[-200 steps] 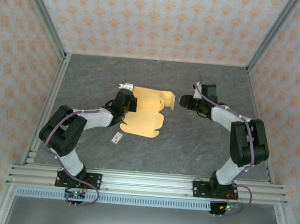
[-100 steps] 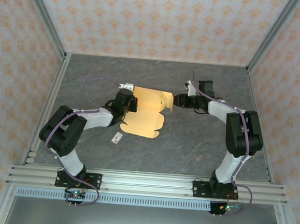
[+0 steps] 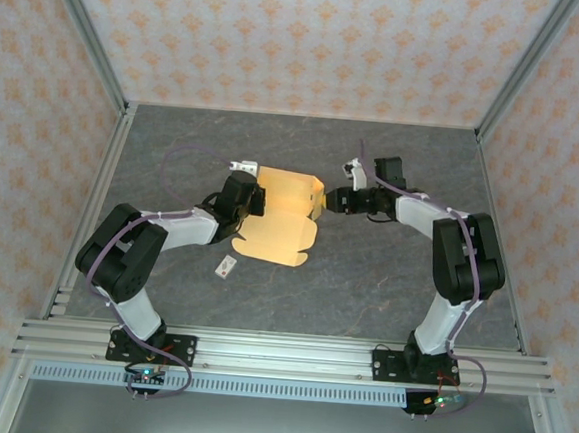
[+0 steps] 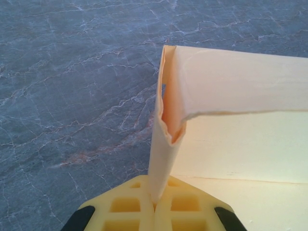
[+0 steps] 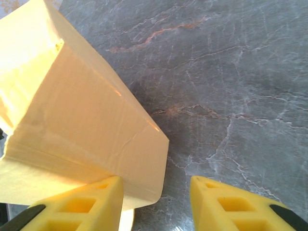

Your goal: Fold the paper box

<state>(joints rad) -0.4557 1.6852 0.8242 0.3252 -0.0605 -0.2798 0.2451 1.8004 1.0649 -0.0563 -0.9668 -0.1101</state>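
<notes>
Paper box (image 3: 278,231), 1, sits pinched in left jaws, right jaws wide at its flap.

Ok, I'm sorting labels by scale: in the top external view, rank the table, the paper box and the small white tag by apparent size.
Largest to smallest:
1. table
2. paper box
3. white tag
None look close in size.

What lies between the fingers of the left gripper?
The left gripper's fingers pinch a raised flap of the paper box, seen in the left wrist view.
</notes>
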